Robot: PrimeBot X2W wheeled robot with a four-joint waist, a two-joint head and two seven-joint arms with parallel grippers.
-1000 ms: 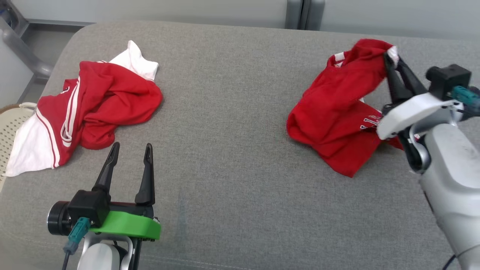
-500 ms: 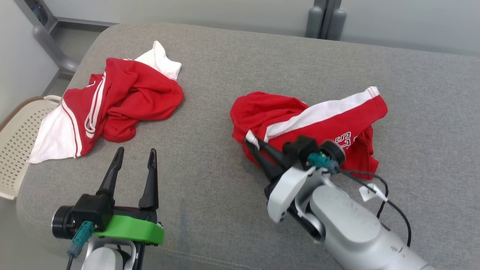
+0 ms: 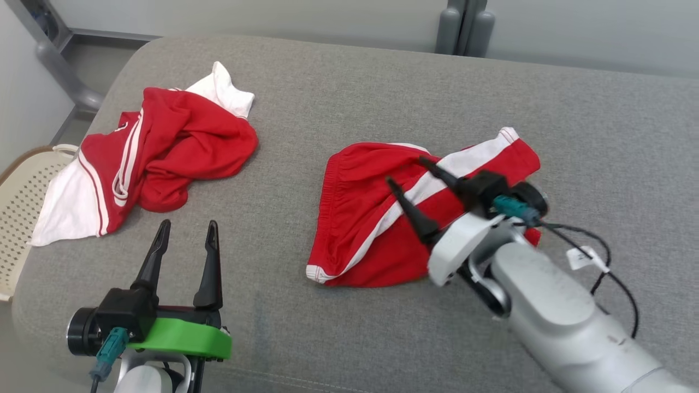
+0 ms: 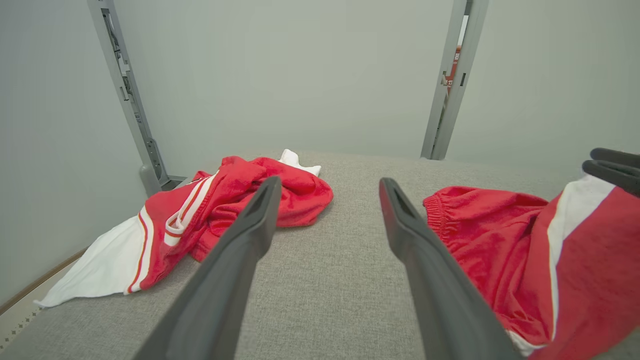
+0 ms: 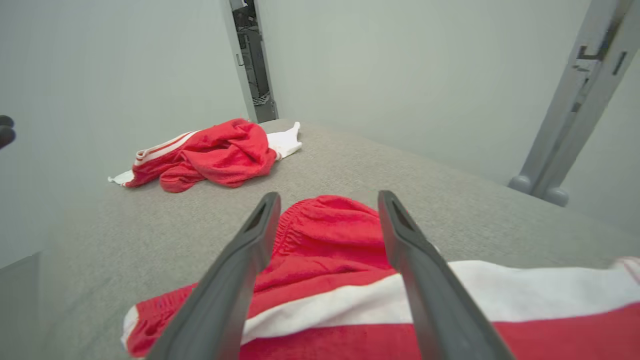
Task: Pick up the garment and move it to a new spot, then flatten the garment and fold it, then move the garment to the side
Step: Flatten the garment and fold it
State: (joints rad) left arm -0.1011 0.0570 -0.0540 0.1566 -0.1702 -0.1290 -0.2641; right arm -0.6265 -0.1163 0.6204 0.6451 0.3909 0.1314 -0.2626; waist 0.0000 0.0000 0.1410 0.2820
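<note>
Red shorts [image 3: 371, 229] lie rumpled mid-way along the grey cushion [image 3: 327, 98]. The right gripper [image 3: 405, 170] hovers over them, jaws spread, holding nothing. The left gripper [image 3: 188, 224] waits near left, jaws spread. Relocating looks done; next is flattening, pinching opposite edges.

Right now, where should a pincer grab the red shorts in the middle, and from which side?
Probably the gathered waistband of the shorts, the edge facing the left pincer. It lies exposed and bunched on the cushion, so come in low from the robot's left. The right pincer hovers open above the white stripe.
</note>
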